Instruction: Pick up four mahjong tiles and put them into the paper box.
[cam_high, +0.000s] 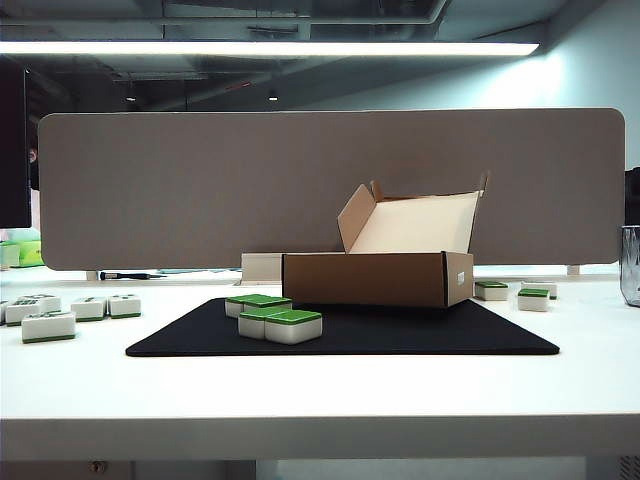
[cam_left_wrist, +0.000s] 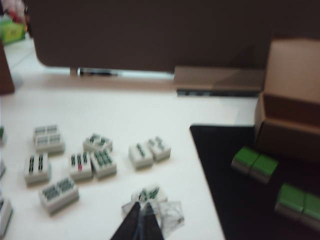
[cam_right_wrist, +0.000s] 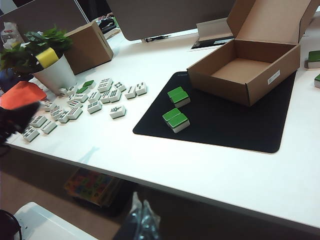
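- A white table (cam_high: 320, 390) held a black mat (cam_high: 400, 335) before a grey partition (cam_high: 330, 180).
- Four green-backed mahjong tiles (cam_right_wrist: 176, 107) sat on the mat, beside the open paper box (cam_right_wrist: 245, 70).
- My left gripper (cam_left_wrist: 140, 227) hung shut and empty above the printed tiles (cam_left_wrist: 95, 160).
- My right gripper (cam_right_wrist: 142, 220) was shut and empty too.

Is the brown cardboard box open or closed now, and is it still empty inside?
The brown cardboard box is open: its hinged lid stands up behind. It is empty; the right wrist view shows a bare floor.

You see four green-backed mahjong tiles (cam_high: 272, 316) in two pairs at centre frame, green up; the paper box (cam_high: 378, 277) stands open just right.
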